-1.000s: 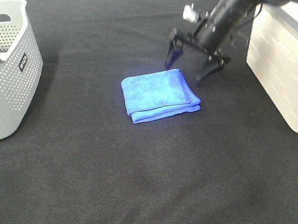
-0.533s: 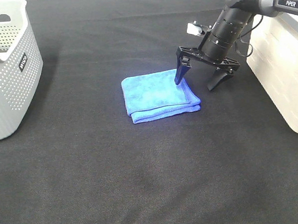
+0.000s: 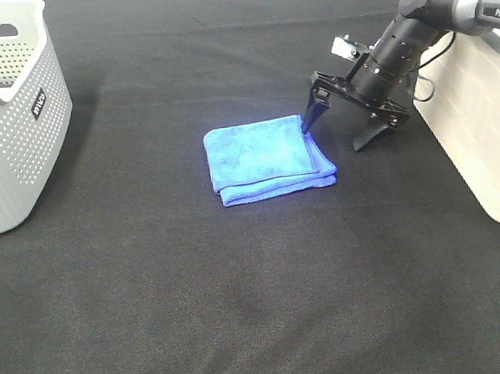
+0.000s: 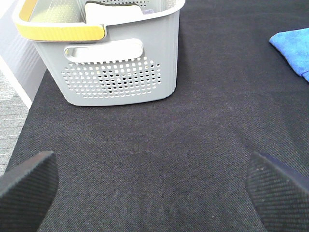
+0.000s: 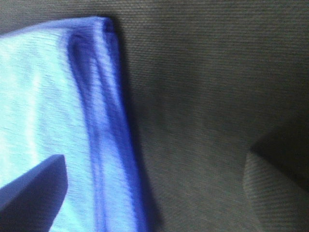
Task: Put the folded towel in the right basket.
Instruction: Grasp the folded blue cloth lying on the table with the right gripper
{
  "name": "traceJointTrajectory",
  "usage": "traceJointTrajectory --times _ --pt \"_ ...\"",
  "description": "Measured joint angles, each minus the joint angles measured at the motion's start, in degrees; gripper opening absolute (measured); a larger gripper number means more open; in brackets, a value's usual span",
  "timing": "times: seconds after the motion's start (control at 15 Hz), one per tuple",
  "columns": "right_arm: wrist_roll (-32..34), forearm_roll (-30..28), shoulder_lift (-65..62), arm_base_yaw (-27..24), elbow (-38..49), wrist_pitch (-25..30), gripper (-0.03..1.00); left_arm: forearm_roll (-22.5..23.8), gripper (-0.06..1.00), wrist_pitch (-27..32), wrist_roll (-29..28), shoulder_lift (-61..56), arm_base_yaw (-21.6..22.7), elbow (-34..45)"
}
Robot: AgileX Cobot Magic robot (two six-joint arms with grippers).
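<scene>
The folded blue towel (image 3: 268,158) lies flat on the black cloth near the middle of the exterior high view. My right gripper (image 3: 339,134) is open and low at the towel's right edge. One fingertip (image 3: 310,121) is over the towel's back right corner, the other (image 3: 366,137) is over the cloth beside it. The right wrist view shows the towel's edge (image 5: 104,135) between the two fingertips. The right basket (image 3: 473,117) is white and stands at the right edge. My left gripper (image 4: 154,183) is open and empty over bare cloth, a towel corner (image 4: 293,48) far from it.
A grey perforated basket (image 3: 16,115) stands at the far left; in the left wrist view the grey basket (image 4: 120,63) has a yellow rim and holds pale items. The black cloth (image 3: 239,305) covers most of the table.
My right gripper has come down and moved to the towel's right edge over the last second, still open. The towel has not moved.
</scene>
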Motion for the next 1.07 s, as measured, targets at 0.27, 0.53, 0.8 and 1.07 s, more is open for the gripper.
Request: traceJointTrajectory --times 0.27,0.53,0.8,1.07 --pt "-0.06 1.89 0.74 0.00 -0.46 0.06 0.95 0.00 0.99 0.00 0.00 0.00 0.00 0.00" --pt "-0.06 3.32 2.98 3.21 -1.49 -0.06 0.92 0.00 0.99 0.00 0.00 0.00 0.00 0.00" --pt "-2.01 14.27 5.96 9.17 -1.78 -2.18 0.76 0.00 0.99 0.00 0.00 0.00 0.00 0.00" --pt "-2.23 15.24 6.30 9.17 -1.78 -2.41 0.63 0.00 0.99 0.00 0.00 0.00 0.00 0.00"
